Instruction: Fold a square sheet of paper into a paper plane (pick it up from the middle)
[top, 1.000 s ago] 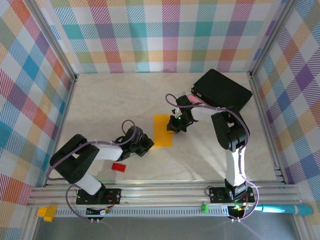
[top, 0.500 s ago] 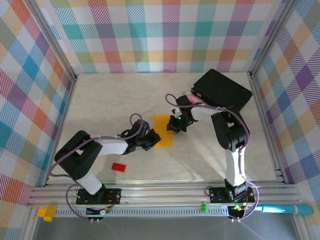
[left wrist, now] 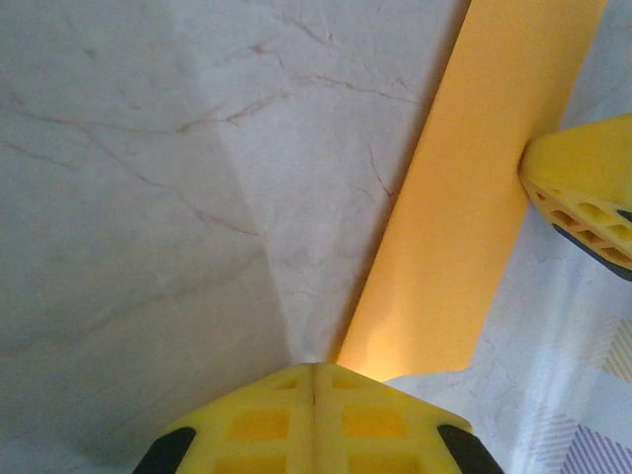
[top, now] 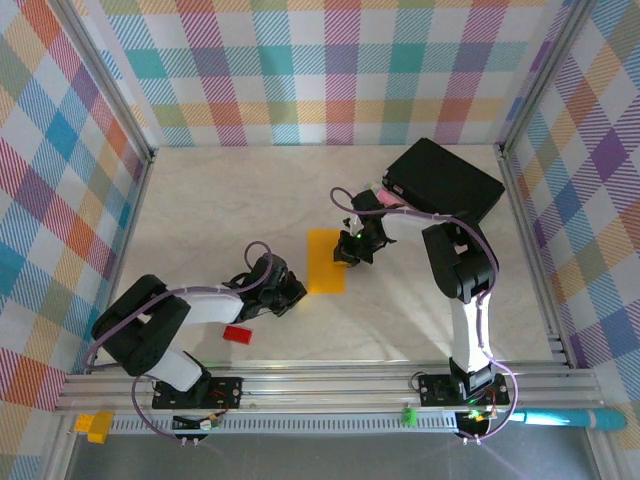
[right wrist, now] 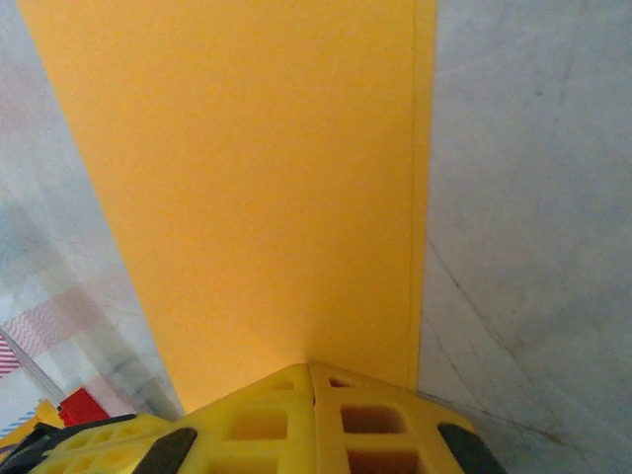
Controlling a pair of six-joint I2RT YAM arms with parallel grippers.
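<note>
1. Right now we see the orange-yellow sheet of paper lying flat mid-table as a narrow rectangle, its long axis running from the arm bases toward the far wall, with both ends blunt.
2. Our right gripper, fingers pressed together on nothing, sits at the sheet's right edge.
3. Our left gripper, likewise closed, sits at its near left corner.
4. We see a red block near-left and a black box far-right.
</note>
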